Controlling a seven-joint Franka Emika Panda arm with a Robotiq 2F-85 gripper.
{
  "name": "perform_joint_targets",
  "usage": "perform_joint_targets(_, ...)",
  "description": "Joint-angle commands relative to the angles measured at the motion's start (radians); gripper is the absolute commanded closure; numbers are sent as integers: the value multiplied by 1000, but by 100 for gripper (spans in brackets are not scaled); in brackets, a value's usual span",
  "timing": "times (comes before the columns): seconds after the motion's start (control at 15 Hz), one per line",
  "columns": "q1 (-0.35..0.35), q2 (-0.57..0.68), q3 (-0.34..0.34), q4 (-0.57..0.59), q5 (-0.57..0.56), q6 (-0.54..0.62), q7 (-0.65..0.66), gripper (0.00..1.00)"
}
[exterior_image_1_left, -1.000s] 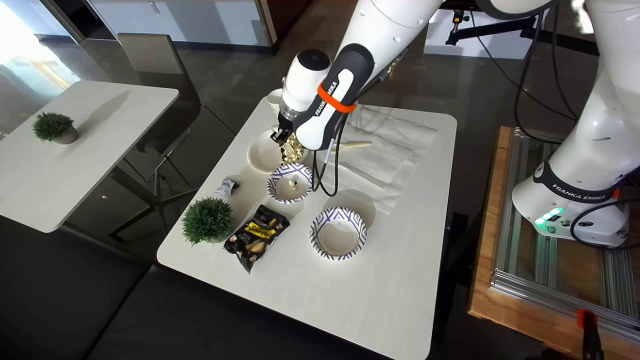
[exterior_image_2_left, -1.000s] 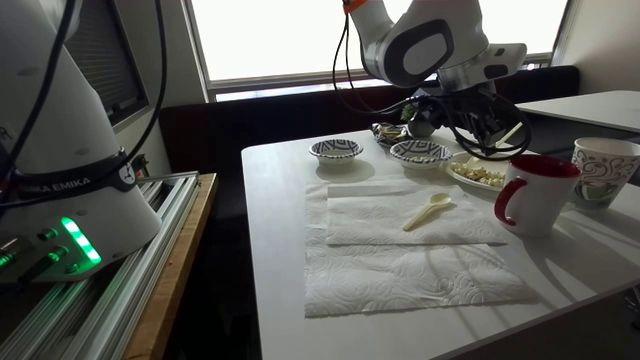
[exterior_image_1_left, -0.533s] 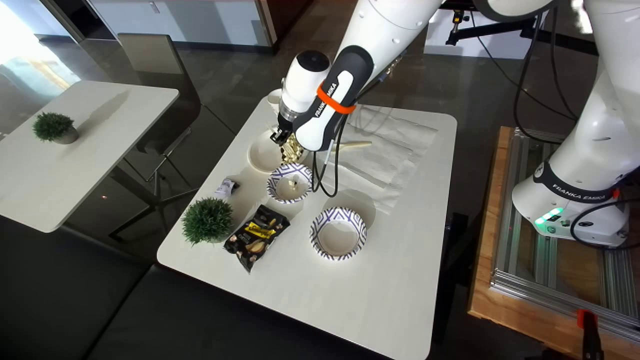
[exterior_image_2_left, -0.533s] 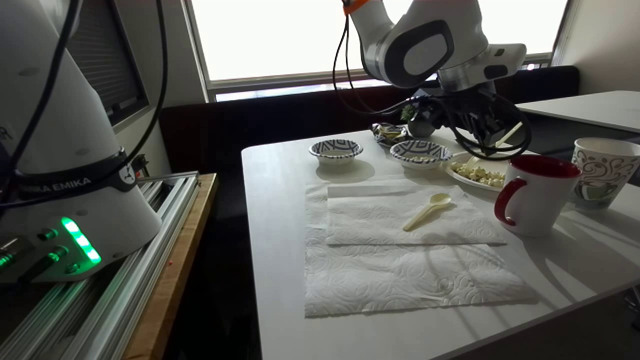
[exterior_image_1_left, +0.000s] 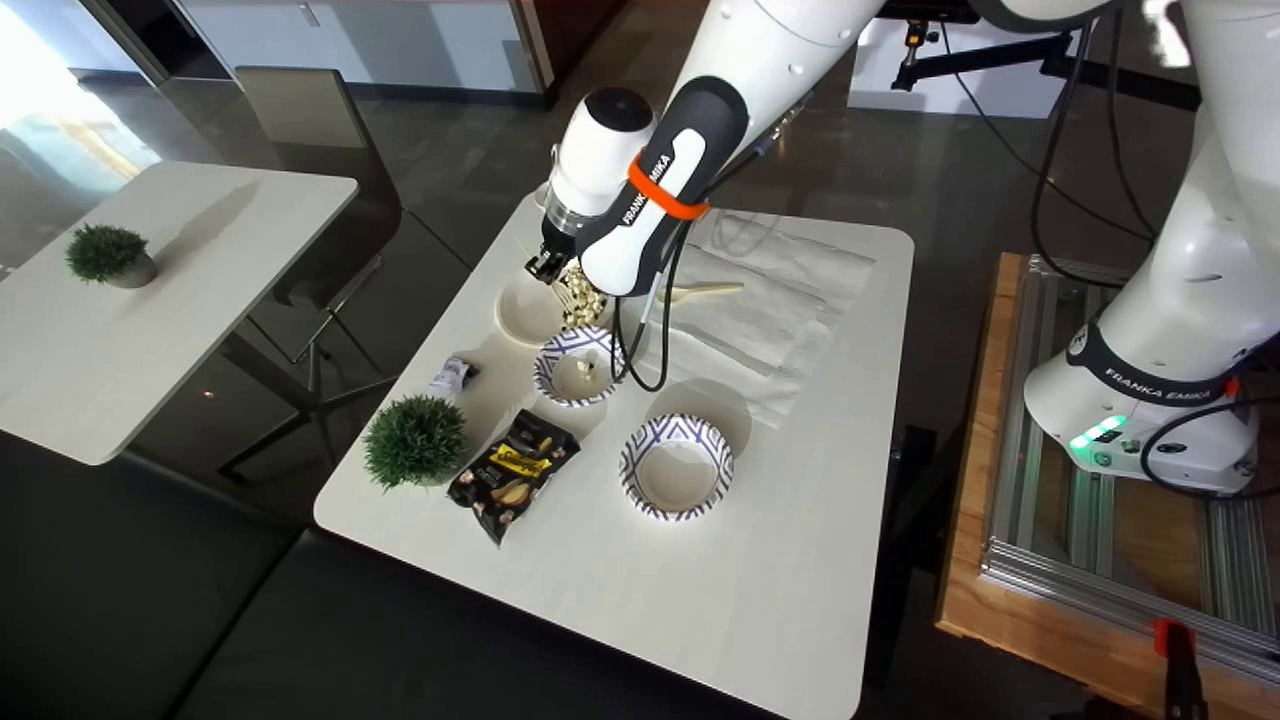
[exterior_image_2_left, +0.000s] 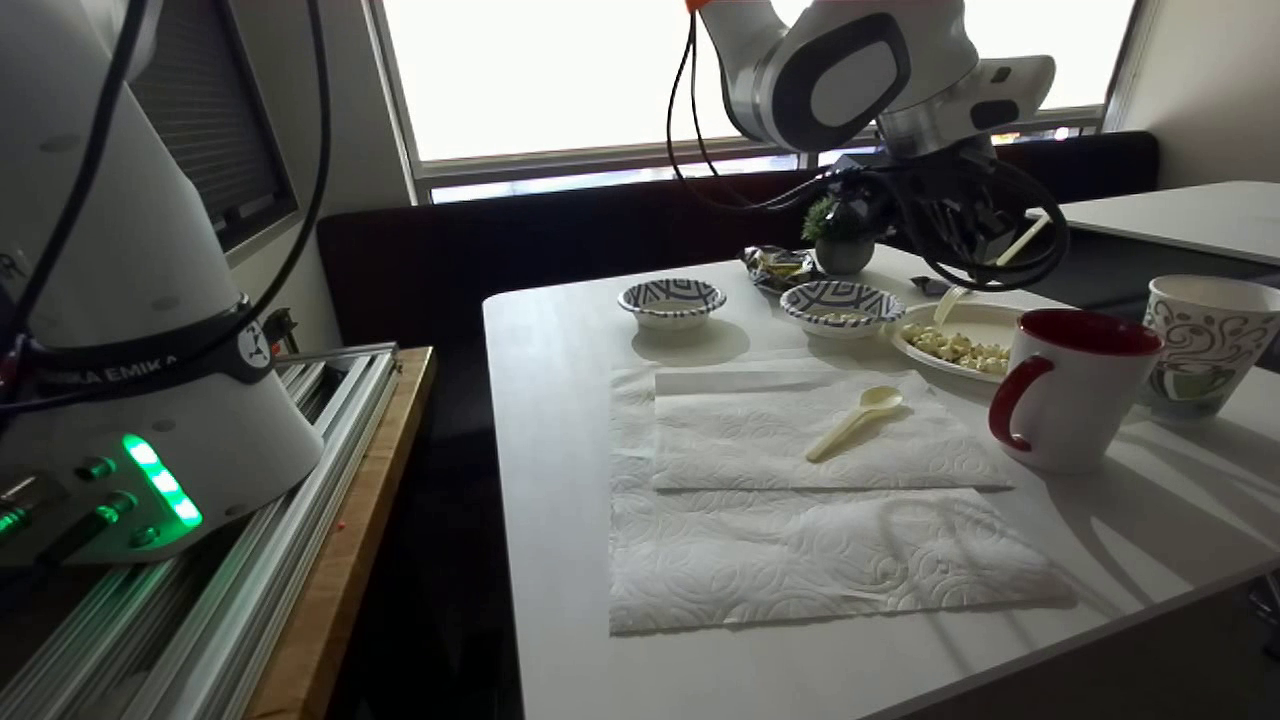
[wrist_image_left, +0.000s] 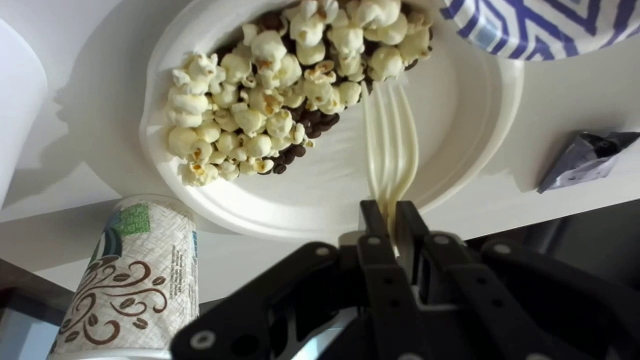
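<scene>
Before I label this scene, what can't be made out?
Fork, gripped stretch, wrist view: mostly hidden by the hand.
Dark pieces, full number, wrist view: hidden by popcorn.
Paper cup, lower inside, in an exterior view: hidden by its wall.
Cup's fine print, wrist view: too small.

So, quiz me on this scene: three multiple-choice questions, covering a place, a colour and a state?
1. Where is the spoon?
A) in a bowl
B) on a paper towel
C) in a cup

2. What colour is the mug's handle?
A) blue
B) green
C) red

3. The gripper is:
A) closed on a fork
B) wide open
C) closed but empty

1 B: seen lying there in an exterior view.
2 C: red in an exterior view.
3 A: pinched in the wrist view.
</scene>
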Motion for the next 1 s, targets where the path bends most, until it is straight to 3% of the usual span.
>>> perform_joint_targets(0.0,-7,-22,11,-3,-28,-17,40,97)
perform_joint_targets(0.93,33,17,-29,19,-23,-22,113,97)
